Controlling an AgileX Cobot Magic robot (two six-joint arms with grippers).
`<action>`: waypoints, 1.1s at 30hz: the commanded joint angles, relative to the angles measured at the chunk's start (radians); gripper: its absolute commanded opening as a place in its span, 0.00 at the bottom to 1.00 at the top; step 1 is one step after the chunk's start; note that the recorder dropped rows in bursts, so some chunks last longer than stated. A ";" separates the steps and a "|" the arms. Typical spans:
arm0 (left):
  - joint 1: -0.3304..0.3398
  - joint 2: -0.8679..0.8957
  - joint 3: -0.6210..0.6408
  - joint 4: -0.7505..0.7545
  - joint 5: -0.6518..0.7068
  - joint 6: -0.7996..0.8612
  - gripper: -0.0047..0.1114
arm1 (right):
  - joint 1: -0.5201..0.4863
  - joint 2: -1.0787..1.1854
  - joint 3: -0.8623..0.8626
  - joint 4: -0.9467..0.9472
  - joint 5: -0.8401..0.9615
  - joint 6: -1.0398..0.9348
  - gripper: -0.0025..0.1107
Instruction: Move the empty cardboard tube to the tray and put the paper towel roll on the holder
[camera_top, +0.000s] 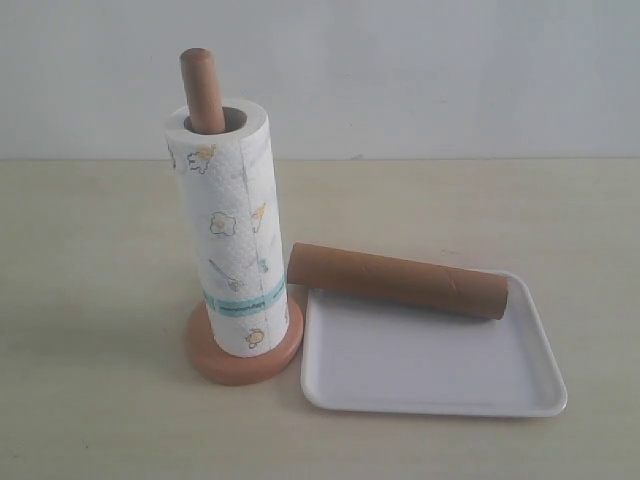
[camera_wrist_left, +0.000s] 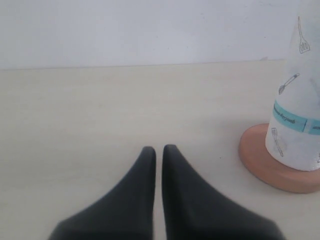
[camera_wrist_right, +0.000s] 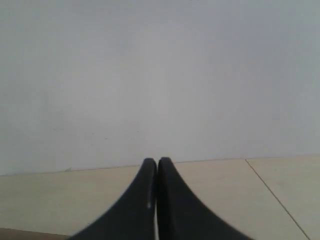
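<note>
Two tools, both pressed together, both w/ nothing in them. The left tool (camera_wrist_left: 158, 150) hangs low over the pale tabletop (camera_wrist_left: 75, 110). Its black fingertips stand side by side w/ only a thin slit between them. In its wrist view the round base of the holder (camera_wrist_left: 260, 160) and the lower part of the paper towel roll (camera_wrist_left: 295, 115) are near, but clearly apart from the tips. The right tool (camera_wrist_right: 157, 161) has its tips touching each other and points toward the pale wall (camera_wrist_right: 160, 75), w/ the tabletop below it.

In the exterior view the paper towel roll stands upright on the holder, left of the middle. The wooden post goes through the core and its round top sticks out above the roll. The disc base shows under the roll, and the teal band is near the roll's lower end.

The tray (camera_top: 430, 395) lies flat just right of the base; if rim and base touch, I cannot tell. The cardboard tube (camera_top: 400, 280) lies on its side across the far part of the tray, a bit slanted. Its right end is by the far right corner, and its left end passes over the rim and stops just beside the roll.
</note>
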 joint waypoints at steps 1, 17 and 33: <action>0.002 -0.002 0.005 -0.001 -0.009 0.004 0.08 | -0.003 0.009 0.089 0.052 -0.119 -0.088 0.02; 0.002 -0.002 0.005 -0.001 -0.009 0.004 0.08 | -0.003 -0.015 0.652 0.160 -0.436 -0.090 0.02; 0.002 -0.002 0.005 -0.001 -0.009 0.004 0.08 | -0.003 -0.015 0.652 0.149 -0.338 -0.133 0.02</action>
